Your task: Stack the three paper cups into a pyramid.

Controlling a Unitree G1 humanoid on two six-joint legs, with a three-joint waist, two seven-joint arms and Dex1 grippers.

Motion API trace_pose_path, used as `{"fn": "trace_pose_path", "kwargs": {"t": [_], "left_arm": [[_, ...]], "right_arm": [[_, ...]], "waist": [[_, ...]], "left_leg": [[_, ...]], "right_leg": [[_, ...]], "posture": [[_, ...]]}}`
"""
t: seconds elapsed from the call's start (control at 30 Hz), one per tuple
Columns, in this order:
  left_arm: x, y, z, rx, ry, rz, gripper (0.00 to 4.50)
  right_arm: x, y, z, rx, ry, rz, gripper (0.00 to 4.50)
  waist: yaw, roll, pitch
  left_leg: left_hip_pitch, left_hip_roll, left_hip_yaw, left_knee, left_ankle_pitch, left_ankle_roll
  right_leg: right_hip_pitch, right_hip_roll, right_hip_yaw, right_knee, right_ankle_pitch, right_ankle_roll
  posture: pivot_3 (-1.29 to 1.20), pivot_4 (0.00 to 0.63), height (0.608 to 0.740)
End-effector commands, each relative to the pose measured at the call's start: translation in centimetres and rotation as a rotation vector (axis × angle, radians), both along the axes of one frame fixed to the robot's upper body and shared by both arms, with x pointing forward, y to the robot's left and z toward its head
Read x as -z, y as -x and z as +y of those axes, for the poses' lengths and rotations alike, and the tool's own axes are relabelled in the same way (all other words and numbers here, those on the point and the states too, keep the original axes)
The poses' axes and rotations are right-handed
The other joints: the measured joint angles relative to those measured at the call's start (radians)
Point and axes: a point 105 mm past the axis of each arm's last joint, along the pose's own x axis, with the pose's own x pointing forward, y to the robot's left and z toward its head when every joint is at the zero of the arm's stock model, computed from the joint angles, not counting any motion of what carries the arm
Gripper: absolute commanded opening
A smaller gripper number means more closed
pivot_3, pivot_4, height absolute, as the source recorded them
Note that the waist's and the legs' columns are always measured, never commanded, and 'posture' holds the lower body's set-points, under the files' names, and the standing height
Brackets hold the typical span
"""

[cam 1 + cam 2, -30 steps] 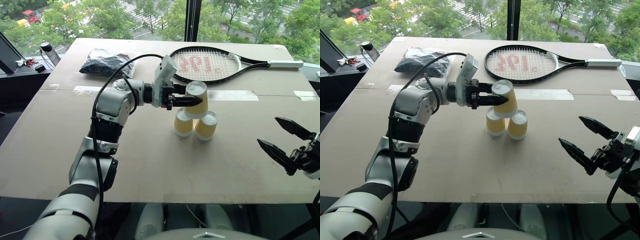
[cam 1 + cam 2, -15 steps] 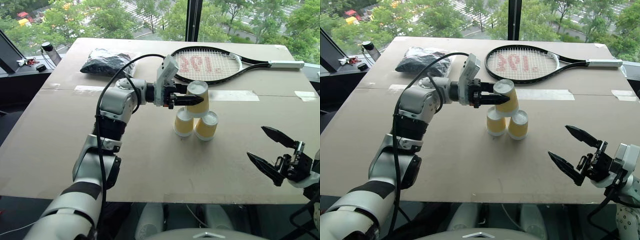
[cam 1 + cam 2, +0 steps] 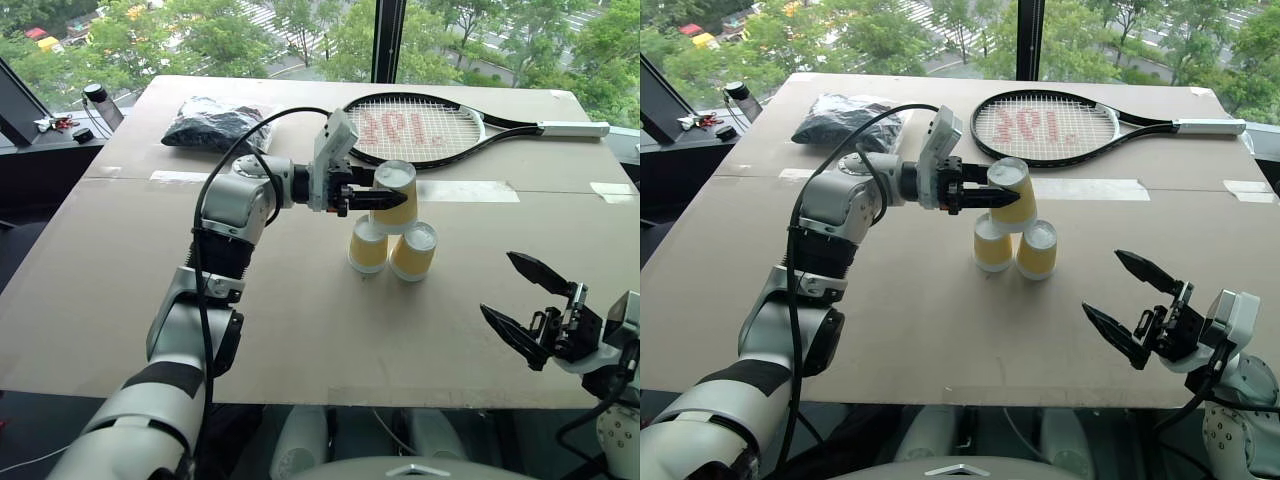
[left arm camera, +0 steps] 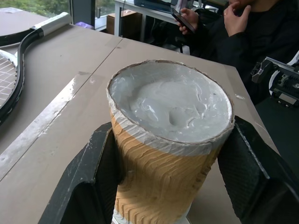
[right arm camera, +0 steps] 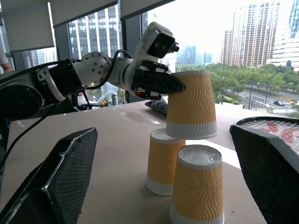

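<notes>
Two upside-down paper cups stand side by side mid-table, one on the left (image 3: 367,246) and one on the right (image 3: 412,252). A third paper cup (image 3: 396,197), also inverted, sits on top of them, tilted slightly, with my left gripper (image 3: 377,201) shut on it from the left. In the left wrist view the black fingers (image 4: 88,179) press both sides of that cup (image 4: 163,158). In the right wrist view the top cup (image 5: 191,105) rests on the rear lower cup (image 5: 162,161). My right gripper (image 3: 522,301) hangs open near the table's front right edge.
A tennis racket (image 3: 420,125) lies at the back of the table (image 3: 300,330), beside a dark plastic bag (image 3: 215,125). Tape strips (image 3: 465,190) run across the board. A seated person (image 4: 261,42) is in the left wrist view.
My right gripper has sunk and drifted left toward the front edge, staying open. The left gripper and the cup in it have kept still.
</notes>
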Motion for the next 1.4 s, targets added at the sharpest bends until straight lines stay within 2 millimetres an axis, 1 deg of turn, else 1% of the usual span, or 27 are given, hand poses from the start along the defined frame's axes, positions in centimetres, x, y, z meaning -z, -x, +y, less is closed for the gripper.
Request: {"fn": "trace_pose_path", "kwargs": {"t": [0.03, 0.2, 0.3, 0.47, 0.67, 0.87, 1.0, 1.07, 1.1, 1.13, 1.17, 1.27, 1.3, 1.4], "left_arm": [[-2.5, 0.7, -0.6, 0.048, 0.042, -0.073, 2.42], [-2.7, 1.0, -0.9, 0.069, 0.029, -0.095, 2.42], [-2.5, 1.2, -1.1, 0.078, 0.018, -0.098, 2.42], [-2.4, 1.3, -1.2, 0.086, 0.012, -0.096, 2.42], [-1.7, 1.7, -1.4, 0.109, -0.027, -0.109, 2.42], [-0.7, 1.4, -1.2, 0.091, -0.075, -0.105, 2.42], [-0.4, 1.0, -1.2, 0.073, -0.071, -0.094, 2.42], [-0.3, 1.0, -1.1, 0.077, -0.074, -0.086, 3.4], [-0.4, 1.0, -1.1, 0.074, -0.073, -0.084, 3.73], [-0.4, 1.0, -1.1, 0.071, -0.069, -0.084, 4.3], [-0.4, 1.1, -1.1, 0.076, -0.07, -0.076, 4.47], [-0.7, 1.1, -1.0, 0.07, -0.055, -0.084, 4.47], [-1.0, 0.9, -1.0, 0.051, -0.038, -0.101, 4.47], [-2.2, 0.7, -0.2, 0.004, -0.015, -0.125, 4.47]], "right_arm": [[-0.5, 0.4, 0.2, -0.023, 0.0, -0.025, 4.5], [0.0, 0.5, -0.1, -0.014, 0.001, -0.013, 4.5], [0.4, 0.4, -0.3, 0.0, -0.024, -0.005, 4.5], [0.4, 0.2, -0.1, 0.005, -0.038, -0.02, 4.5], [0.7, 0.1, 0.1, 0.009, -0.041, -0.023, 4.5], [0.7, 0.2, 0.0, 0.019, -0.032, -0.021, 4.5], [0.7, 0.4, 0.0, 0.02, -0.03, -0.014, 4.5], [0.8, 0.5, -0.1, 0.021, -0.028, -0.011, 4.5], [0.8, 0.5, -0.2, 0.024, -0.024, -0.007, 4.5], [0.9, 0.6, -0.3, 0.027, -0.021, -0.004, 4.5], [0.9, 0.6, -0.3, 0.029, -0.02, -0.001, 4.5], [0.9, 0.7, -0.5, 0.034, -0.019, 0.002, 4.5], [1.0, 0.7, -0.5, 0.035, -0.018, 0.003, 4.5], [1.0, 0.7, -0.7, 0.042, -0.014, 0.007, 4.5]], "waist": [[0.0, 0.0, 0.0], [0.0, 0.0, 0.0], [0.0, 0.0, 0.0], [0.0, 0.0, 0.0], [0.001, 0.0, 0.0], [0.0, 0.0, 0.0], [0.0, 0.0, 0.0], [0.0, 0.0, 0.0], [0.0, 0.0, 0.0], [0.0, 0.0, 0.0], [0.0, 0.0, 0.0], [0.0, 0.0, 0.0], [0.0, 0.0, 0.0], [0.0, 0.0, 0.0]], "left_leg": [[0.0, 0.0, 0.0, 0.0, 0.0, 0.0], [0.0, 0.0, 0.0, 0.0, 0.0, 0.0], [0.0, 0.0, 0.0, 0.0, 0.0, 0.0], [0.0, 0.0, 0.0, 0.0, 0.0, 0.0], [0.0, 0.0, 0.0, 0.0, 0.0, 0.0], [0.0, 0.0, 0.0, 0.0, 0.0, 0.0], [0.0, 0.0, 0.0, 0.0, 0.0, 0.0], [0.0, 0.0, 0.0, 0.0, 0.0, 0.0], [0.0, 0.0, 0.0, 0.0, 0.0, 0.0], [0.0, 0.0, 0.0, 0.0, 0.0, 0.0], [0.0, 0.0, 0.0, 0.0, 0.0, 0.0], [0.0, 0.0, 0.0, 0.0, 0.0, 0.0], [0.0, 0.0, 0.0, 0.0, 0.0, 0.0], [0.0, 0.0, 0.0, 0.0, 0.0, 0.0]], "right_leg": [[0.0, 0.0, 0.0, 0.0, 0.0, 0.0], [0.0, 0.0, 0.0, 0.0, 0.0, 0.0], [0.0, 0.0, 0.0, 0.0, 0.0, 0.0], [0.0, 0.0, 0.0, 0.0, 0.0, 0.0], [0.0, 0.0, 0.0, 0.0, 0.0, 0.0], [0.0, 0.0, 0.0, 0.0, 0.0, 0.0], [0.0, 0.0, 0.0, 0.0, 0.0, 0.0], [0.0, 0.0, 0.0, 0.0, 0.0, 0.0], [0.0, 0.0, 0.0, 0.0, 0.0, 0.0], [0.0, 0.0, 0.0, 0.0, 0.0, 0.0], [0.0, 0.0, 0.0, 0.0, 0.0, 0.0], [0.0, 0.0, 0.0, 0.0, 0.0, 0.0], [0.0, 0.0, 0.0, 0.0, 0.0, 0.0], [0.0, 0.0, 0.0, 0.0, 0.0, 0.0]], "posture": [[0.0, 0.15, 0.74], [0.0, 0.15, 0.74], [0.0, 0.15, 0.74], [0.0, 0.15, 0.74], [0.0, 0.15, 0.74], [0.0, 0.15, 0.74], [0.0, 0.15, 0.74], [0.0, 0.15, 0.74], [0.0, 0.15, 0.74], [0.0, 0.15, 0.74], [0.0, 0.15, 0.74], [0.0, 0.15, 0.74], [0.0, 0.15, 0.74], [0.0, 0.15, 0.74]]}}
